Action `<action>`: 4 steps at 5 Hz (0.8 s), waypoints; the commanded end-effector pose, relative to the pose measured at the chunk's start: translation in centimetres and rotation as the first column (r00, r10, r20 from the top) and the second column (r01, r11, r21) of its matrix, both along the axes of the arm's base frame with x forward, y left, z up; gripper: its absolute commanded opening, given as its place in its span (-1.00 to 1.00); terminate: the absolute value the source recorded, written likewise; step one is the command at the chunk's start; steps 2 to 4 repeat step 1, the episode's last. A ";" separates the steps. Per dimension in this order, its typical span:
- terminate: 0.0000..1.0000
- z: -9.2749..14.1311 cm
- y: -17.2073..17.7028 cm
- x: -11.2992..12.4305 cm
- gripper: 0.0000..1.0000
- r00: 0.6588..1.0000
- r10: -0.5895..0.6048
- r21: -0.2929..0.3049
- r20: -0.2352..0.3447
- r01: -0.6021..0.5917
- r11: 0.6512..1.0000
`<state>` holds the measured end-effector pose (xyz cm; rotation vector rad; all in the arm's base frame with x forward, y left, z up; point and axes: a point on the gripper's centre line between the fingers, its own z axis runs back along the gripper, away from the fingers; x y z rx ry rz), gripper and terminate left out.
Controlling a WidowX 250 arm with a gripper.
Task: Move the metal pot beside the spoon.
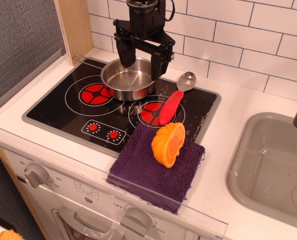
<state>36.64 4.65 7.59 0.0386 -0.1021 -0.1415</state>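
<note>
Metal pot [128, 79] sitting on stovetop [53, 107], just left of spoon [172, 101], not touching. Gripper [140, 62] hovering above pot, jaws apart, gripping nothing. Judging placement done; advising straight lift clear, avoiding nudging rim or spoon handle.

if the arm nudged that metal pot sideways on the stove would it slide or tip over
Probably slide. The metal pot is wide and shallow, so it likely won't tip. It sits flat on the glossy black stovetop, which looks slick. Its thin steel walls suggest it is stiff and fairly light. The open gripper hangs above it, apparently not touching.
</note>
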 end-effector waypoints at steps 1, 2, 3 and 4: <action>1.00 2.7 0.0 0.2 1.00 0.997 -0.005 0.012 0.071 0.004 1.000; 1.00 2.7 0.0 0.2 1.00 0.997 -0.005 0.012 0.071 0.004 1.000; 1.00 2.7 0.0 0.2 1.00 0.997 -0.005 0.012 0.071 0.004 1.000; 1.00 2.7 0.0 0.2 1.00 0.997 -0.005 0.012 0.071 0.004 1.000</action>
